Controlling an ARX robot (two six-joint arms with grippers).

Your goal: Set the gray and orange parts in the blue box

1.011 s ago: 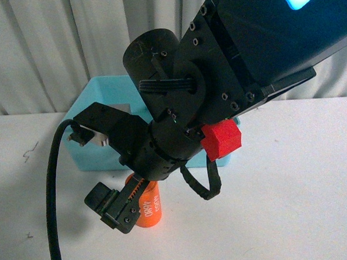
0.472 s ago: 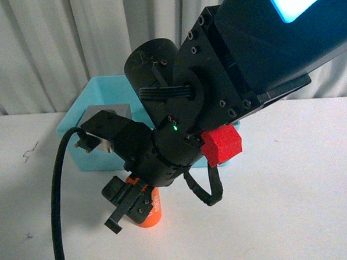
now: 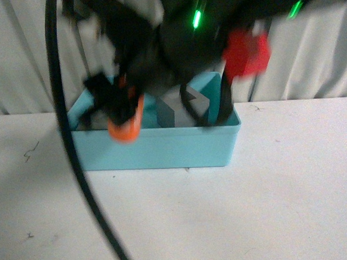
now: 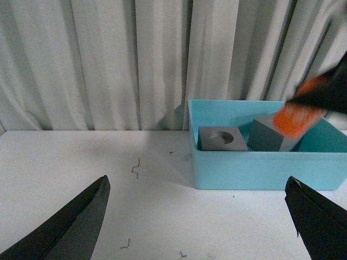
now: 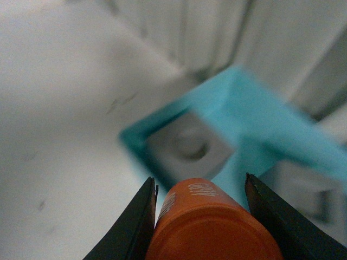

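Observation:
My right gripper is shut on the orange cylinder and holds it in the air over the blue box's left part, blurred by motion. The right wrist view shows the cylinder between the black fingers, above the box. Two gray cubes lie in the box: one with a round recess, another beside it. The cylinder hangs above them in the left wrist view. My left gripper is open and empty above the table, well short of the box.
White curtains hang behind the white table. A black cable of the right arm crosses the front left. A red part sits on the right arm. Small pen marks dot the tabletop.
My right gripper has lifted the orange cylinder off the table and carried it up and back, from in front of the box to above its left part.

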